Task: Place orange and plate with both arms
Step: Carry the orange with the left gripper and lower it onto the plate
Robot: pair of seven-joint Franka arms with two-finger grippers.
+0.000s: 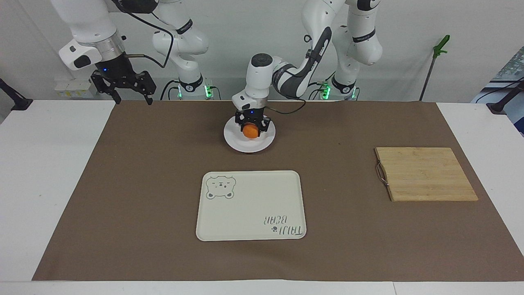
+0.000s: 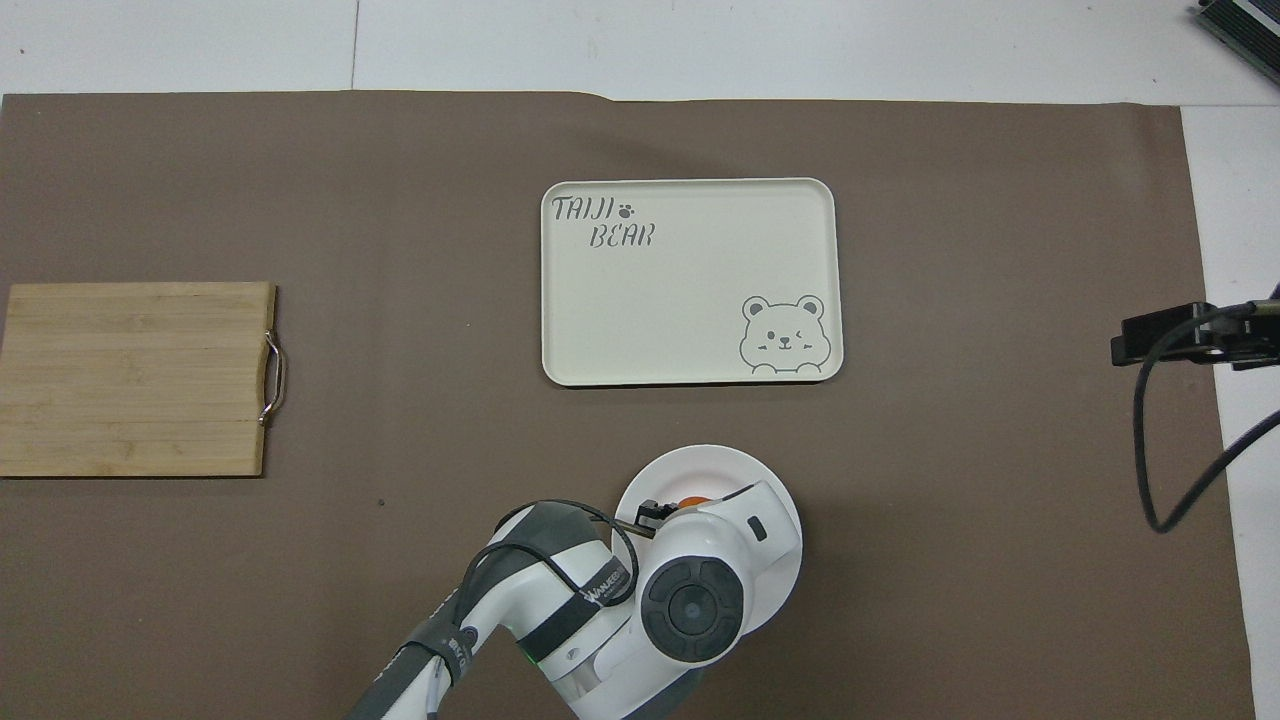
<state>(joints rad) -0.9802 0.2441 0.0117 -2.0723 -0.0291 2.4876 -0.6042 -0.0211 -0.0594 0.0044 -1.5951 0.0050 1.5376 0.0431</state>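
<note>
The left gripper (image 1: 250, 129) has its jaws closed on the orange (image 1: 250, 131), which hangs directly over the middle of the plate (image 1: 233, 140), so the release likely needs only a short drop straight down. The right gripper (image 1: 125, 88) waits with jaws wide and empty over the desk (image 1: 49, 172) edge at its own end, well apart from the plate.

The orange (image 1: 250, 130) is being held in the left gripper (image 1: 251, 128) directly over the plate (image 1: 263, 144). The tray (image 1: 249, 205) is lying farther from the robots than that gripper, the cutting board (image 1: 425, 173) well apart toward the left arm's end. The right gripper (image 1: 125, 88) is being kept waiting over the table's right-arm end
</note>
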